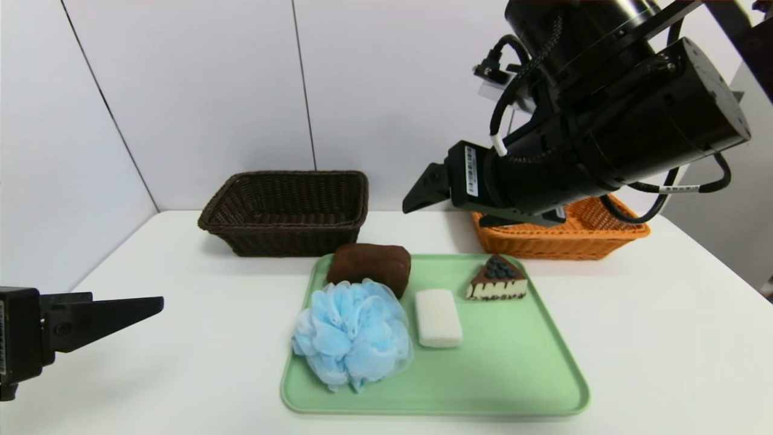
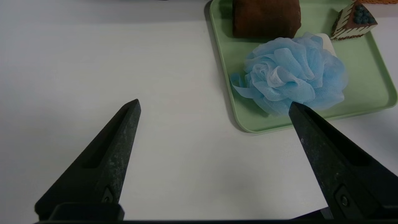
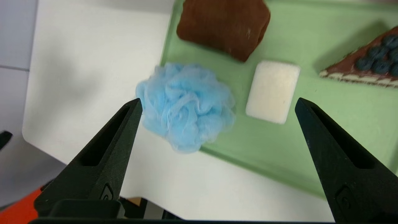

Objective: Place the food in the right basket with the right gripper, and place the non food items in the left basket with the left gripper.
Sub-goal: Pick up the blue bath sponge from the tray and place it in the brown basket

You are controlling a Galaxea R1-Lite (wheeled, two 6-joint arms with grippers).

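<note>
Widely parted, both the left fingers (image 2: 124, 133) and right fingers (image 3: 314, 133) hold nothing.

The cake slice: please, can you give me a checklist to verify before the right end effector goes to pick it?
1. Right end effector open and empty: ok.
2. Cake slice on the green tray, apart from the soap bar: ok.
3. Right end effector lined up over the slice: not ok, slice lies off to one side.
4. Orange basket free inside: cannot tell, right arm partly hides it.
5. Left end effector open, beside the tray: ok.
</note>
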